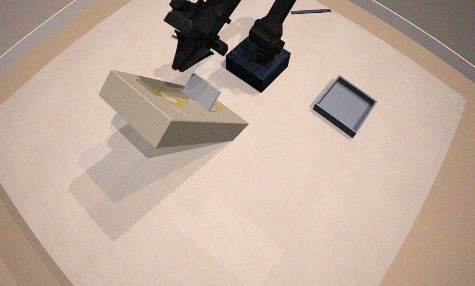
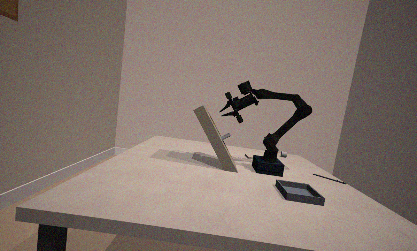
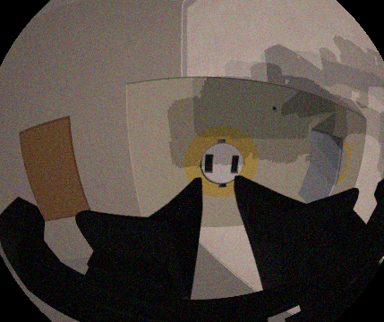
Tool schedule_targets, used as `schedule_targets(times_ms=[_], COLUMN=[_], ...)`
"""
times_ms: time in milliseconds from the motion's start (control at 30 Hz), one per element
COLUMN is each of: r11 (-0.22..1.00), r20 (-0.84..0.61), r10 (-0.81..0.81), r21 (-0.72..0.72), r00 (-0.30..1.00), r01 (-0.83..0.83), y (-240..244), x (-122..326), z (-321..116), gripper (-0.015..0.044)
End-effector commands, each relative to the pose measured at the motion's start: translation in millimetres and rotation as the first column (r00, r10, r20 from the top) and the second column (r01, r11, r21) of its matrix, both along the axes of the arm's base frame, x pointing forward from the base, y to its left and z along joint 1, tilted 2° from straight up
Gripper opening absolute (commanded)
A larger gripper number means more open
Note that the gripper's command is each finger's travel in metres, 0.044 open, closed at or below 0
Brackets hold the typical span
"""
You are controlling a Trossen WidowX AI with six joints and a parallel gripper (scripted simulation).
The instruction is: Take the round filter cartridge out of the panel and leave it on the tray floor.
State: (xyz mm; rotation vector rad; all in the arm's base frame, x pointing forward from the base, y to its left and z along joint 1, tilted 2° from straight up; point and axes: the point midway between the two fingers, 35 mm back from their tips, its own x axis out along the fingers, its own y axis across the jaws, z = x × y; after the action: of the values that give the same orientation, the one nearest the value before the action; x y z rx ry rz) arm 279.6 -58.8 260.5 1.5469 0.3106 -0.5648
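Note:
The round pale filter cartridge (image 1: 168,96) (image 3: 222,163) sits in the tilted beige service panel (image 1: 135,103) (image 2: 214,140) (image 3: 156,179), inside a yellow ring. Its two dark slots stand side by side in the wrist view, with small dark notches above and below the face. My gripper (image 1: 177,69) (image 2: 220,113) (image 3: 218,182) is partly open and empty, its fingertips a short way apart. It is in front of the panel's upper part, off its face, and its tips appear just below the slots in the wrist view. The grey tray (image 1: 333,120) (image 2: 304,199) is empty.
A grey-blue plate (image 1: 201,91) (image 2: 226,136) (image 3: 323,165) juts from the panel beside the cartridge, partly hiding a second yellow ring (image 1: 216,106) (image 3: 346,158). A dark bar (image 1: 310,11) (image 2: 329,179) and a pale cylinder (image 2: 283,154) lie beyond the robot base (image 1: 256,67) (image 2: 267,167).

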Motion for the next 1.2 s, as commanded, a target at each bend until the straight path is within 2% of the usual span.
schedule_targets(times_ms=[0,367,1167], r11=[0.997,0.997,0.997], r20=[-0.003,-0.003,-0.001], r10=[-0.017,-0.017,-0.017], r21=[0.079,0.079,0.079], r00=[1.0,1.0,1.0], r01=[0.017,0.017,0.017], y=[8.9,8.6,3.8], x=[-6.8,-5.0,27.8], z=[-7.7,-8.6,-28.3], gripper=[0.0109,0.0109,0.0109])
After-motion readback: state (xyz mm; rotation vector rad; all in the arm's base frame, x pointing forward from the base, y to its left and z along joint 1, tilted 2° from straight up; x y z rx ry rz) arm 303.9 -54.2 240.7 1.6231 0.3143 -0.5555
